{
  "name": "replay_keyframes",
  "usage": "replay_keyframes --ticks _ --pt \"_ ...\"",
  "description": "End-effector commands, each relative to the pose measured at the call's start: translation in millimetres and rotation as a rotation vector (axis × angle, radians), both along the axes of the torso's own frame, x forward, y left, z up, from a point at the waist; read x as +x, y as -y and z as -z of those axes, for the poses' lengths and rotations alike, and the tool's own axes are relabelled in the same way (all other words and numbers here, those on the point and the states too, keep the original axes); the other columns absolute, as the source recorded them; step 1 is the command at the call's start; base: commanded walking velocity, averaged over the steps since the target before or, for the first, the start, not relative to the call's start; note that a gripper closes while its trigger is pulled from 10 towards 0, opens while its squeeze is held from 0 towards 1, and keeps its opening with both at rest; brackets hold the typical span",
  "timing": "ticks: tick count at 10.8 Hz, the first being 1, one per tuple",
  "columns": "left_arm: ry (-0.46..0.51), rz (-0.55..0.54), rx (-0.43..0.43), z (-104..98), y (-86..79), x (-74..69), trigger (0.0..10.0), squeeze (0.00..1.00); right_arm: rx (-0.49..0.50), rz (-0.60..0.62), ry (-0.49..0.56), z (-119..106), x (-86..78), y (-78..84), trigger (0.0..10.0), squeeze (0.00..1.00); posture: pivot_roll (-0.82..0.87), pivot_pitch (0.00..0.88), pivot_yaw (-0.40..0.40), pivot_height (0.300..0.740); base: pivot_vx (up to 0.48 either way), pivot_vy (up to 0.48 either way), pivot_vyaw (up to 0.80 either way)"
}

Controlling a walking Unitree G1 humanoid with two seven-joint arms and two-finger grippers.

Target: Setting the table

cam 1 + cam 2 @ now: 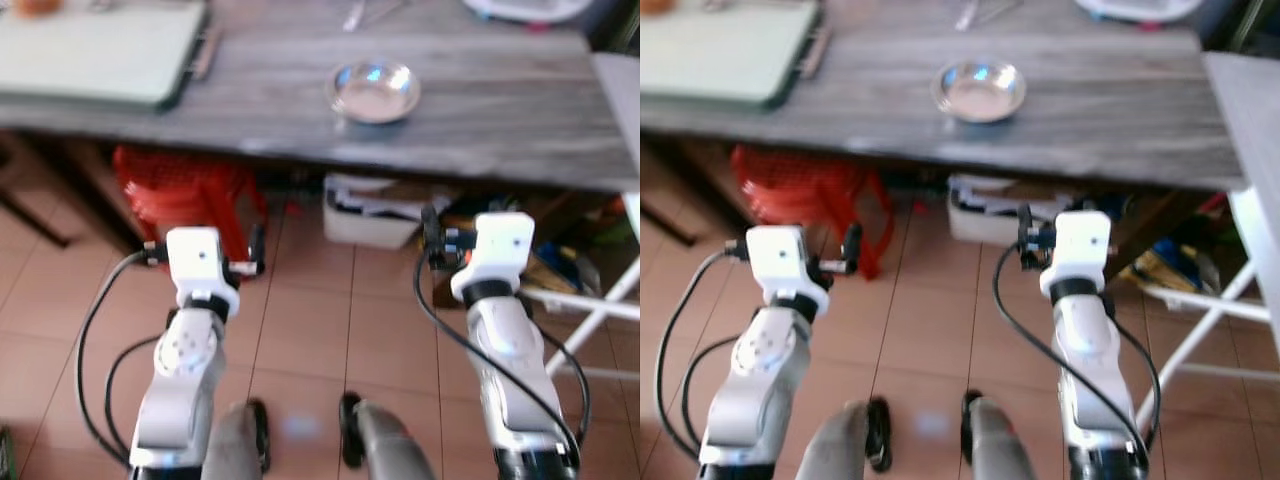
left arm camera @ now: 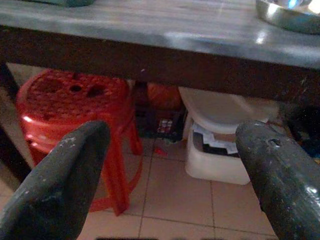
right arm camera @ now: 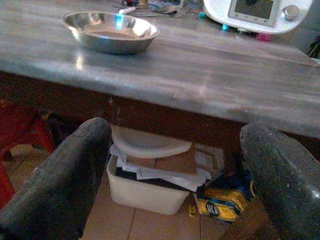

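Both arms are raised over the tiled floor, short of the table edge: the left gripper and the right gripper each have their fingers spread wide, holding nothing. Under the grey wooden table stand a red stool and a white bin (papers stacked inside). Farther back, a steel bowl sits on the tabletop, with a pale green board well to its left

Before you stands a grey wood-grain table bearing a steel bowl near its middle, a pale green board at its left, and a white appliance far right.
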State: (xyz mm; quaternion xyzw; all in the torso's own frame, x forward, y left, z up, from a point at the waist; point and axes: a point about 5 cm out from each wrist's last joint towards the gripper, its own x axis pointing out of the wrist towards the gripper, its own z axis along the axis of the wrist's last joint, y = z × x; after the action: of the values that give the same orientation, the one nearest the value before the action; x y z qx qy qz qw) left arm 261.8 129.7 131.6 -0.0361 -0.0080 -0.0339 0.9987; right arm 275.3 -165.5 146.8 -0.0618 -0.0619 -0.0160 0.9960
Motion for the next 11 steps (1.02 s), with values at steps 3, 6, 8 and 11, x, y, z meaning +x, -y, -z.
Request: replay_keyframes --ticks 3,6,8,11 --pt "-0.006 0.008 0.005 0 0.9 -1.0 10.0 0.00 -0.064 0.054 -0.020 4 2.9 7.1 10.0 0.00 -0.03 0.224 0.001 0.740 -0.265 0.000 0.00" --pt "0.001 0.004 0.009 -1 0.7 0.2 10.0 0.00 -0.005 0.035 -0.043 8 7.1 2.0 10.0 0.00 -0.03 0.217 -0.002 0.740 0.000 0.000 0.00" --pt "0.026 0.020 0.018 1 1.0 1.5 10.0 0.00 -0.026 0.031 0.016 4 7.9 4.0 10.0 0.00 -0.02 0.186 -0.001 0.740 0.000 0.000 0.00" --pt "0.068 0.018 0.012 1 6.4 10.3 10.0 0.00 -0.061 -0.026 0.115 -13 22.5 -4.7 10.0 0.00 -0.01 0.077 -0.016 0.740 0.000 -0.204 0.00"
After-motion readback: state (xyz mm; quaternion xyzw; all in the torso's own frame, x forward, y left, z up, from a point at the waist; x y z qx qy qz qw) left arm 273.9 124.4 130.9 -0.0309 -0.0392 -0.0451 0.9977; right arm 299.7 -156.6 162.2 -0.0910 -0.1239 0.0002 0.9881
